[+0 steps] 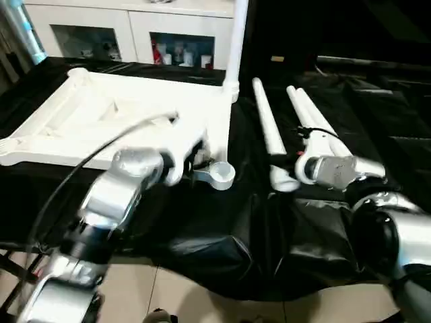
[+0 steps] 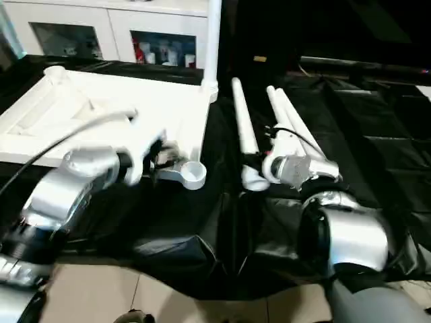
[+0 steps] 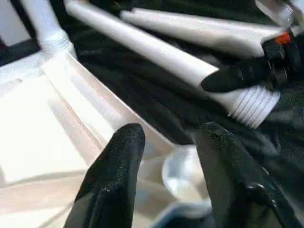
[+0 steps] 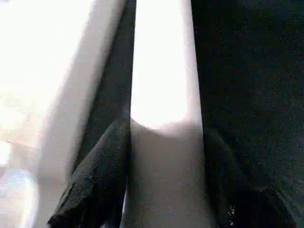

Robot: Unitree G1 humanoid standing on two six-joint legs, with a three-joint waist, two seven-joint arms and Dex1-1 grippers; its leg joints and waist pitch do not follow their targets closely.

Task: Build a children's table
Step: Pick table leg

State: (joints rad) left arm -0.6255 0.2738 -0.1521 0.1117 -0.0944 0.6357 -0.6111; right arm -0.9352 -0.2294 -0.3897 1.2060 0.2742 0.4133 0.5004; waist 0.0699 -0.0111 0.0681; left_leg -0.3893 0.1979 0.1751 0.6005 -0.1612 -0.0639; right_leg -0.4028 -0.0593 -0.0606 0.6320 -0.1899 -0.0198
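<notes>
The nearest loose leg [image 1: 269,134] is straddled near its threaded end by the right gripper [image 3: 237,78], apparently closed on it; its long axis runs away from the robot. The left gripper [image 3: 166,156], parted and empty, is held over the upturned tabletop's [image 1: 101,114] corner socket [image 1: 219,175].

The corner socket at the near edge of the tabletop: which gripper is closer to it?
Left. The left gripper hovers right over the corner socket, fingers open. The right gripper is off to the side, its fingers around a leg.
</notes>
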